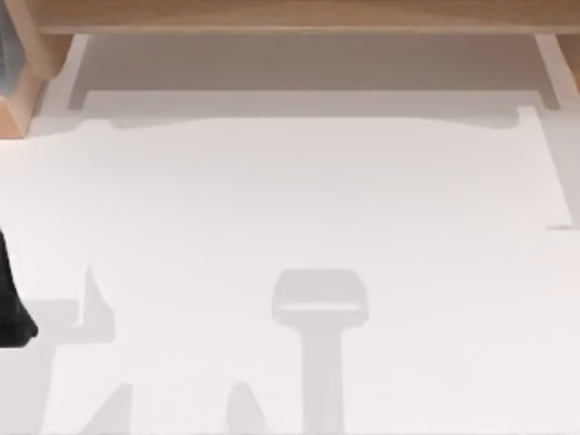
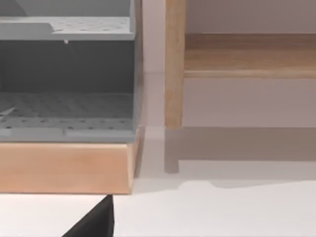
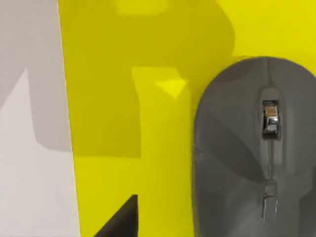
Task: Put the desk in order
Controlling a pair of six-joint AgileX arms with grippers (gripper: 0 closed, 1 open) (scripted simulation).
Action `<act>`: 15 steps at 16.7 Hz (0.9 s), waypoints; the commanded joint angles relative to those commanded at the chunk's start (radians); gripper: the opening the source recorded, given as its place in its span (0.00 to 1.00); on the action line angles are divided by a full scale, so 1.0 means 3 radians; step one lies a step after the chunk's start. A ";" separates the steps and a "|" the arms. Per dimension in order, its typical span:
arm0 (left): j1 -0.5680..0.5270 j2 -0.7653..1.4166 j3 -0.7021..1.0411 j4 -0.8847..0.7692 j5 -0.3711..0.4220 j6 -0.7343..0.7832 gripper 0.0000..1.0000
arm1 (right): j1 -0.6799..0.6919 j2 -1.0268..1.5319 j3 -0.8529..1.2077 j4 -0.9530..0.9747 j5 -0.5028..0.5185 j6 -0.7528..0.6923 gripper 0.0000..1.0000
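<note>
The desk (image 1: 299, 199) is a plain white top with a tan wooden shelf (image 1: 290, 16) along its far edge. My left arm (image 1: 11, 299) is a dark shape at the left edge of the desk. In the left wrist view, a black part of my left gripper (image 2: 94, 224) hangs over the white top, short of a wooden upright (image 2: 174, 64). In the right wrist view, a black part of my right gripper (image 3: 121, 219) hovers above a yellow mat (image 3: 123, 98). A grey mouse (image 3: 252, 158) lies on that mat, close beside the gripper.
A grey perforated two-tier rack (image 2: 64, 74) sits on a wooden base (image 2: 64, 168) at the desk's far left corner, beside the upright. The yellow mat's edge borders bare white desk (image 3: 29, 173). Arm shadows fall across the near desk (image 1: 322, 308).
</note>
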 joint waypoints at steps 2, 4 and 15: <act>0.0000 0.0000 0.0000 0.0000 0.0000 0.0000 1.00 | 0.0000 0.0000 0.0000 0.0000 0.0000 0.0000 1.00; 0.0000 0.0000 0.0000 0.0000 0.0000 0.0000 1.00 | 0.0000 0.0000 0.0000 0.0000 0.0000 0.0000 1.00; 0.0000 0.0000 0.0000 0.0000 0.0000 0.0000 1.00 | -0.0136 -0.0130 -0.0191 0.0855 -0.0202 -0.0283 1.00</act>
